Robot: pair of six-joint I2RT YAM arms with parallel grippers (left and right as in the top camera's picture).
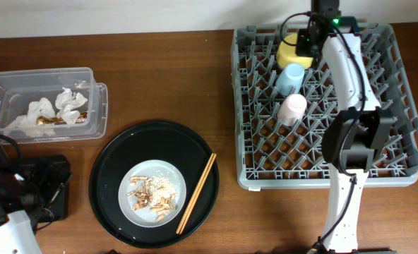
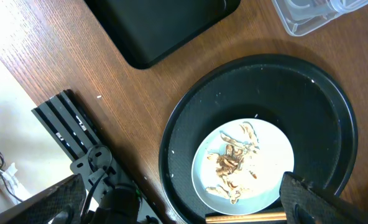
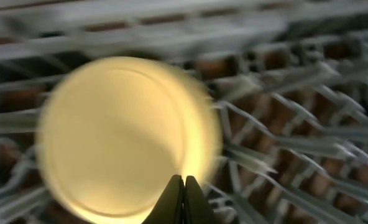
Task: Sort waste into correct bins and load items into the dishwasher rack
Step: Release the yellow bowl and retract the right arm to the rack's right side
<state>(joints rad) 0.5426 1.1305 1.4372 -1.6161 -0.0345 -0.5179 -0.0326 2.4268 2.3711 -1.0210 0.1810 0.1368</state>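
The grey dishwasher rack [image 1: 399,99] holds the yellow bowl [image 1: 290,51], the light blue cup [image 1: 290,77] and the pink cup [image 1: 292,108]. My right gripper [image 1: 306,44] is over the rack beside the bowl. In the right wrist view its fingers [image 3: 184,180] are pressed together over the blurred bowl [image 3: 115,137]. The pale grey plate [image 1: 168,183] carries food scraps [image 1: 152,196] and lies on the round black tray [image 1: 117,176]. The chopsticks [image 1: 197,192] lie next to the plate. My left gripper [image 2: 181,205] is open and empty, high above the flat black box.
The clear container [image 1: 4,88] at the far left holds white tissues [image 1: 66,106] and a gold wrapper [image 1: 43,121]. The flat black box [image 1: 50,185] lies below it, next to my left arm, and also shows in the left wrist view [image 2: 159,25].
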